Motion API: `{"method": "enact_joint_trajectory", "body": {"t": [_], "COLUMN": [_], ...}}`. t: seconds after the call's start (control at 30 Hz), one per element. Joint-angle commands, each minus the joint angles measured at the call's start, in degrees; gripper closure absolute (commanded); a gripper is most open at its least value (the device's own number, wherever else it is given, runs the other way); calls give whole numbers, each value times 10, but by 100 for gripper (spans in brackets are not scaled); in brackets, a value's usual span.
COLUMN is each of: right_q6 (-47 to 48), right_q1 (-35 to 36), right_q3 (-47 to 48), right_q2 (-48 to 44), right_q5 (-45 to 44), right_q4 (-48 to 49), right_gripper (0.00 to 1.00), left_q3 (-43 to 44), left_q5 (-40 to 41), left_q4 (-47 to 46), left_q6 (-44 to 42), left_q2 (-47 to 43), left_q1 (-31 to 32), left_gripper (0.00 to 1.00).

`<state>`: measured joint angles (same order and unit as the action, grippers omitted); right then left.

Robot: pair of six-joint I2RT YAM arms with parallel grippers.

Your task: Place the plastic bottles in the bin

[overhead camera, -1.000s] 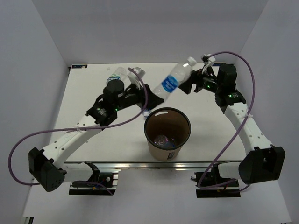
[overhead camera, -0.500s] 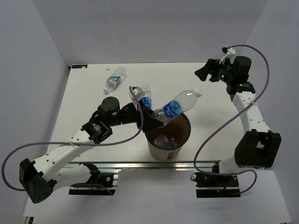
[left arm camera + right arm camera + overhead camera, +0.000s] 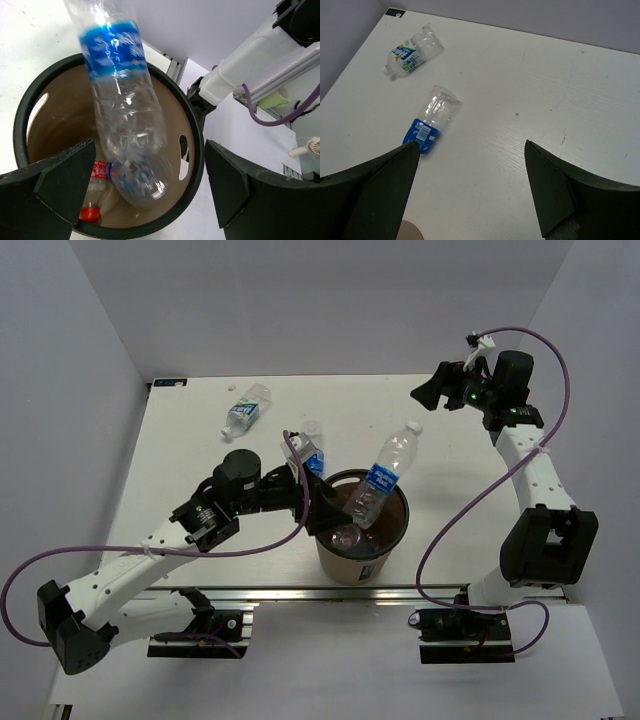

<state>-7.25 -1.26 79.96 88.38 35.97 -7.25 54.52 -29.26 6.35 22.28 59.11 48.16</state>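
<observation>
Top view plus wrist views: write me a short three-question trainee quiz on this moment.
1. True or false: the left fingers grip the tilted bottle in the bin.
2. How many bottles lie on the table outside the bin? A one, B two, C four.
3. Which end of the tilted bottle sticks up above the bin's rim?
Key: 1 false, they stand open beside it; 2 B; 3 the capped end.

A white table (image 3: 180,440) with a faintly grained top stands boxed in by plain pale lavender-grey panels: a back wall (image 3: 320,300), a left wall (image 3: 60,440) and a right wall (image 3: 600,420). An aluminium rail (image 3: 270,592) runs along the table's near edge. The light is even and the shadows are soft.
</observation>
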Motion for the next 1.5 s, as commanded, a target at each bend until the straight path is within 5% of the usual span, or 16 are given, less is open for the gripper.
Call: {"method": "enact_joint_trajectory", "body": {"t": [0.0, 0.13, 0.4, 0.67, 0.73, 0.87, 1.23, 1.47], "right_q6": [22, 19, 25, 114, 104, 103, 104, 110], "right_q1": [0, 0, 0, 92, 93, 93, 93, 93], "right_q3": [28, 27, 40, 167, 158, 120, 60, 61], "right_q2": [5, 5, 18, 104, 97, 73, 42, 42], "right_q5": [21, 33, 39, -37, -26, -53, -52, -66], "right_q4": [-19, -15, -26, -196, -178, -164, -138, -144], "right_gripper": [11, 11, 11, 11, 11, 11, 11, 11], "left_q3": [3, 29, 122, 202, 239, 374, 776, 726], "left_q5": [31, 80, 467, 368, 232, 98, 123, 28], "left_q4": [23, 56, 141, 147, 122, 132, 251, 210], "left_q6": [-12, -27, -42, -47, -74, -139, -242, -262], "left_q2": [-25, -26, -12, 179, 234, 429, 812, 821], "left_q1": [3, 3, -26, -312, -363, -459, -467, -467], "left_gripper": [2, 2, 2, 2, 2, 2, 2, 2]}}
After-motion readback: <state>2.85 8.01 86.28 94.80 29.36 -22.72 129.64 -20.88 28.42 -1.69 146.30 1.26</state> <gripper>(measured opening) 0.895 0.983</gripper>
